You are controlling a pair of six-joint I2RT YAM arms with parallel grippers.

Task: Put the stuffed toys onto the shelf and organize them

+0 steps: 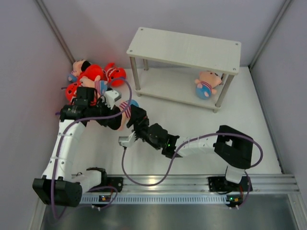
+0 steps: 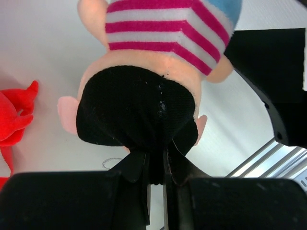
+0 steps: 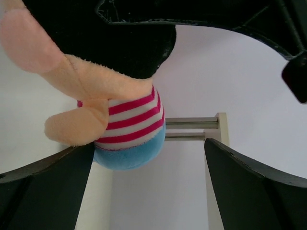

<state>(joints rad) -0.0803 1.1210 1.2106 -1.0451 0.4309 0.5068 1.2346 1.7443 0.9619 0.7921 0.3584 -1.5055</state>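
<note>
My left gripper point(image 2: 156, 163) is shut on the black hair point(image 2: 136, 105) of a striped-shirt doll point(image 1: 126, 106) and holds it above the table in front of the shelf point(image 1: 184, 48). My right gripper point(image 3: 148, 143) stands wide open just beside this doll. The doll's blue bottom point(image 3: 129, 155) hangs next to the left finger point(image 3: 43, 191), with a wide gap to the right finger point(image 3: 259, 187). A second doll point(image 1: 207, 85) lies on the shelf's lower tier at the right. Red toys and two more dolls are piled point(image 1: 93, 76) at the back left.
A red toy point(image 2: 14, 120) lies on the table left of the held doll. Grey walls close in both sides. The shelf's top tier is bare. The two grippers are close together left of the middle of the table, behind the metal rail point(image 1: 192, 184).
</note>
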